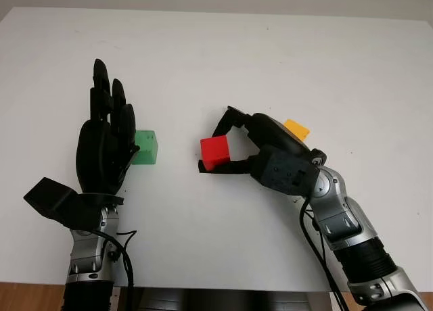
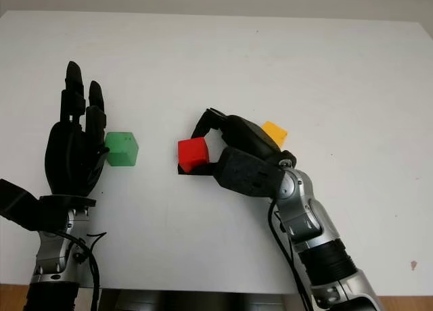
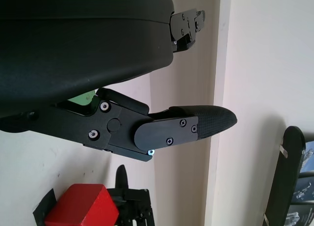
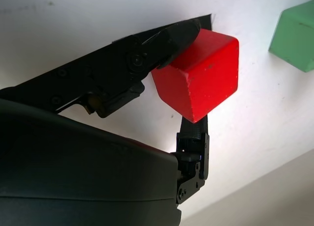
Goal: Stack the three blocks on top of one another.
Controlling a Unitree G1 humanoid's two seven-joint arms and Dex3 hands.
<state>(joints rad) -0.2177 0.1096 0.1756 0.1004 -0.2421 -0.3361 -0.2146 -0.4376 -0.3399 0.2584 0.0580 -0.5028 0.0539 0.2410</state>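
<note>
My right hand (image 1: 218, 149) is shut on the red block (image 1: 216, 152), pinching it between its fingers near the middle of the white table (image 1: 223, 61). The red block (image 4: 201, 81) looks lifted and tilted in the right wrist view. A green block (image 1: 146, 147) sits on the table to its left, touching or just beside the fingers of my left hand (image 1: 108, 132), which is open and upright. An orange block (image 1: 296, 129) lies behind my right hand, partly hidden by it. The green block (image 4: 296, 35) is seen beyond the red one.
The table's far edge (image 1: 216, 12) meets a pale wall. Its front edge (image 1: 223, 289) runs just before my forearms. Black cables hang beside both arms.
</note>
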